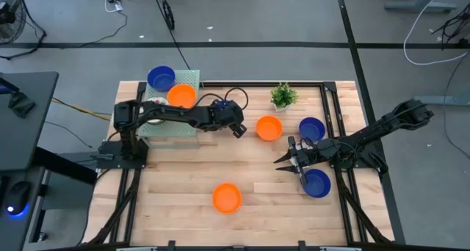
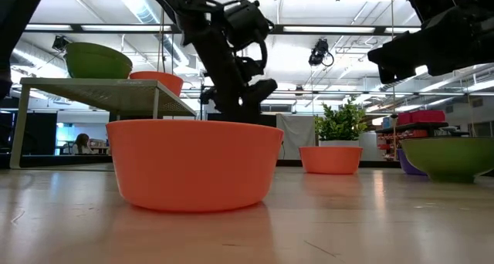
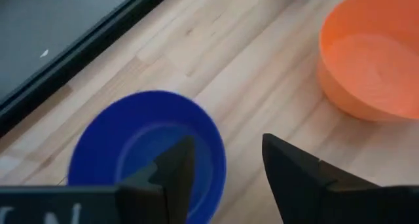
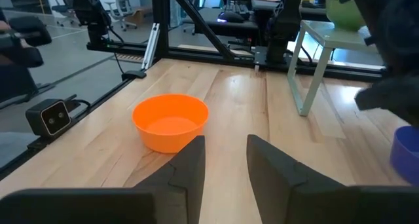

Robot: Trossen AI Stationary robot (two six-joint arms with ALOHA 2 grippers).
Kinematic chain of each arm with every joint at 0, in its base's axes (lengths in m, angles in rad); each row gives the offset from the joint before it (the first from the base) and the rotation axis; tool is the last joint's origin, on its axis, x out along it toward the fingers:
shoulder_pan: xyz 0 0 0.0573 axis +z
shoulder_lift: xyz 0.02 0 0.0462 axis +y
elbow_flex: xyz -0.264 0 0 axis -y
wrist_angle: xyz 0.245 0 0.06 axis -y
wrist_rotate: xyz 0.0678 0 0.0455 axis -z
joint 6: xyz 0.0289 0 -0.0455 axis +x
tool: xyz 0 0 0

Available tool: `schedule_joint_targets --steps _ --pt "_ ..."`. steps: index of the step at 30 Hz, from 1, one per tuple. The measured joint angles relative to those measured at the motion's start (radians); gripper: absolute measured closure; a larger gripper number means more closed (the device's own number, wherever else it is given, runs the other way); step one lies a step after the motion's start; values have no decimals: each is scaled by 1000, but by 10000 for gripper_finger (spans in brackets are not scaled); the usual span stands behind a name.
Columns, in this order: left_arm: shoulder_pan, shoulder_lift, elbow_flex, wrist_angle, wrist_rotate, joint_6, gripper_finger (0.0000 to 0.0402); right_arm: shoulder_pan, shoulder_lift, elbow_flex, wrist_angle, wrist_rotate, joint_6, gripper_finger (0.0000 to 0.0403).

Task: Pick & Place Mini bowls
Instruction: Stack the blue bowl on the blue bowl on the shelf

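My left gripper point(image 1: 239, 131) hangs open, slanting down, at the table's middle, just left of an orange mini bowl point(image 1: 269, 128). In the left wrist view its fingers point(image 3: 226, 142) stand over a blue mini bowl point(image 3: 131, 158). One finger is above the bowl's inside and the other above the bare wood, with the rim point(image 3: 219, 160) between them. In the high view the arm hides this bowl. The right wrist view shows a piece of the blue bowl point(image 4: 409, 152) under the left gripper. My right gripper point(image 1: 290, 166) waits open at the right, with nothing between its fingers point(image 4: 226, 158).
A raised mesh rack point(image 1: 189, 78) at the far left carries a blue bowl point(image 1: 161, 78) and an orange bowl point(image 1: 181, 96). A small potted plant point(image 1: 283, 95) stands at the far edge. An orange bowl point(image 1: 227, 197) and two blue bowls point(image 1: 312, 128) point(image 1: 317, 183) also sit on the wood.
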Motion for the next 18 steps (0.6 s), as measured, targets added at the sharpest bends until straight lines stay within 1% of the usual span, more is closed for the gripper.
schedule_joint_targets --steps 5,9,13,18 --pt "6 53 -3 -17 10 1 227 0 0 0 -4 0 0 289" --pt "13 70 -2 -7 18 1 235 0 0 0 -4 0 0 289" --pt "27 75 -2 -9 51 0 245 0 0 0 -5 0 0 289" --pt "36 82 -2 -9 85 0 277 0 0 0 -8 0 0 289"
